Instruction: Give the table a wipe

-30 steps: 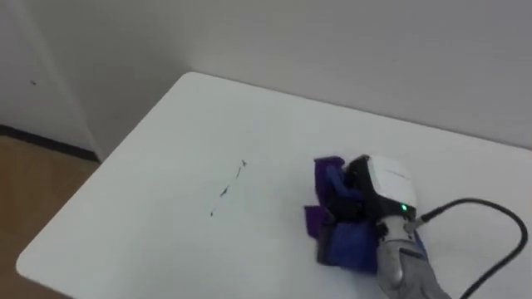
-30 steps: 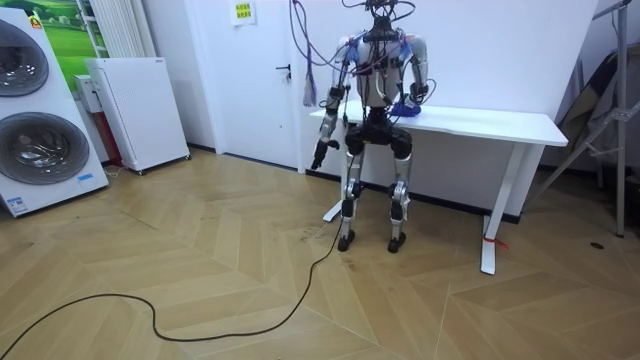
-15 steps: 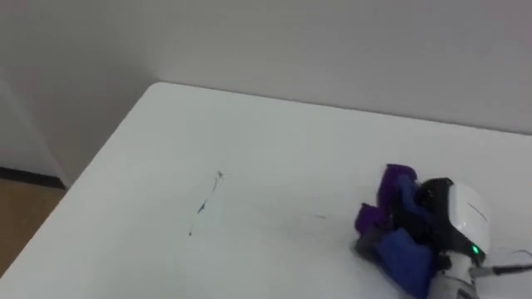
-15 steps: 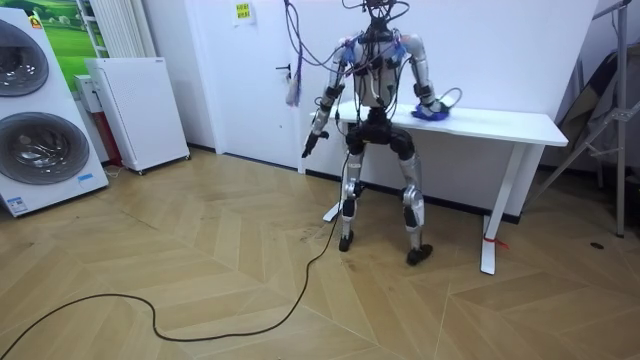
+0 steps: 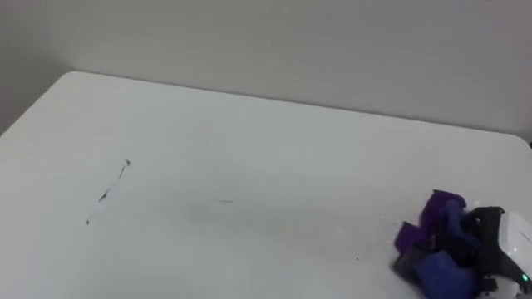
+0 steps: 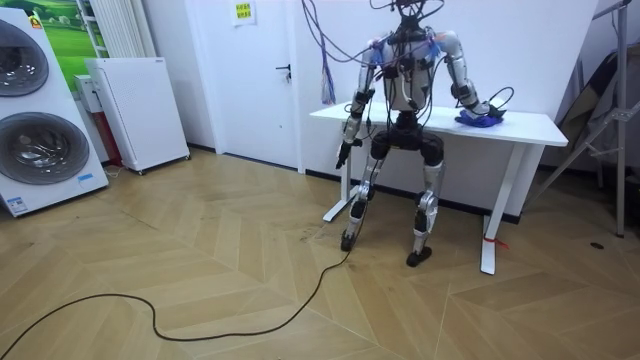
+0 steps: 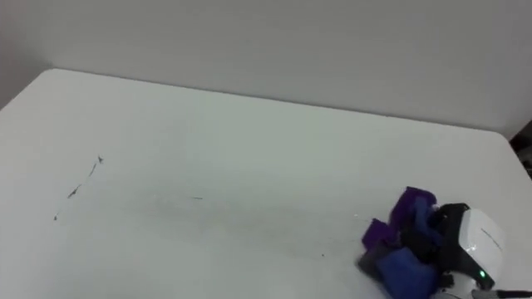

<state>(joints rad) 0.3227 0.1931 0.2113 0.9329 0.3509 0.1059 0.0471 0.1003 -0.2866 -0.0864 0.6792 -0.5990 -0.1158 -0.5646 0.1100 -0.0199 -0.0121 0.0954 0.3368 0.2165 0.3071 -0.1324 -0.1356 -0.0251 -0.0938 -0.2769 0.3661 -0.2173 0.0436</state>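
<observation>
R hand (image 7: 472, 241) fingers under cloth (image 7: 406, 214); L hand (image 6: 343, 156) too small, room view.

Right hand (image 7: 470, 241) at white bench's (image 7: 249, 124) lower right, dark fingers (image 7: 431, 237) curled into bunched purple-blue cloth (image 7: 403, 264). Thin dark marks (image 7: 83, 178) on bench's left side.

We see the right hand (image 7: 475, 242) backed by a white, smooth, faintly glossy plastic shell, and its dark fingers (image 7: 440, 237) look matt. Bunched in them, the purple-and-blue crumpled cloth (image 7: 397, 245) looks soft and matt, with deep folds. Under and left of the hand, the white flat table top (image 7: 249, 141) is smooth with a dull sheen, marked by thin dark scribbled lines (image 7: 83, 178).
</observation>
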